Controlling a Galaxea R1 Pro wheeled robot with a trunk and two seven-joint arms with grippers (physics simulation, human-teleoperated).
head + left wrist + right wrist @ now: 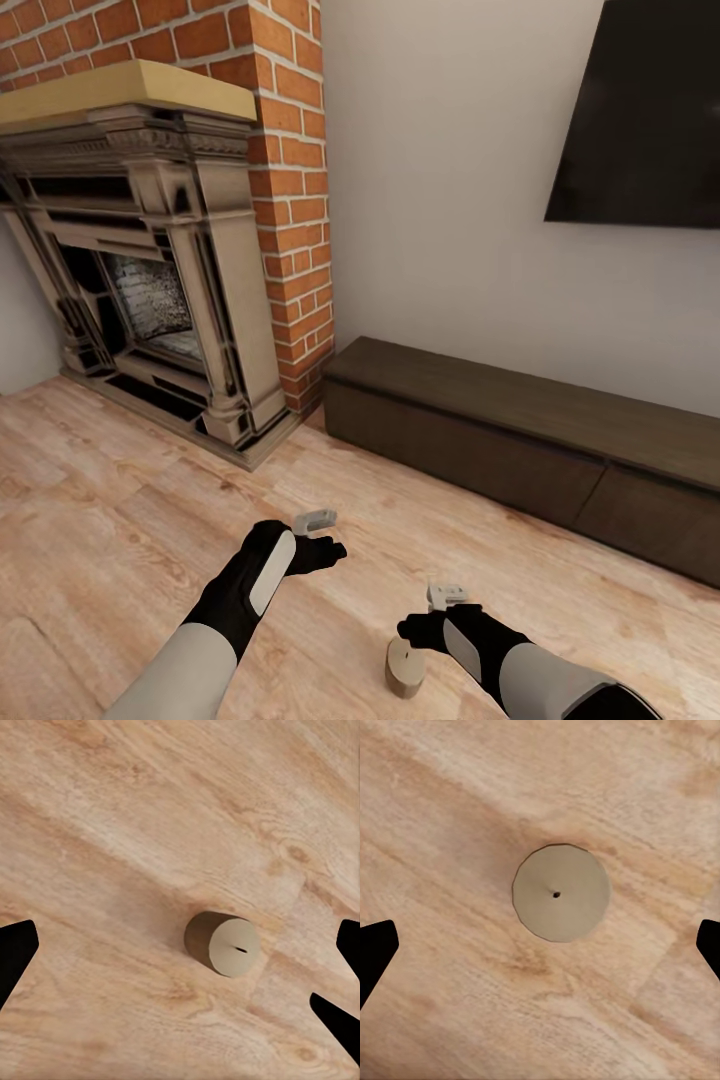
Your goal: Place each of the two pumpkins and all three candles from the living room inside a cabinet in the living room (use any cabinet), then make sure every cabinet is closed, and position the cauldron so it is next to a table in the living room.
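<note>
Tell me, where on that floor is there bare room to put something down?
Plenty. The wood floor lies bare between the fireplace and the left gripper, and along the front of the long dark cabinet. The cabinet's flat top is bare too. The one taken spot is by the right gripper, where a candle stands on the floor.

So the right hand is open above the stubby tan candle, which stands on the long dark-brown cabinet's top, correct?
Not quite. The right hand is open above the stubby tan candle, but the candle stands on the light wood floor, as the head view shows. The long dark-brown cabinet sits apart against the wall.
</note>
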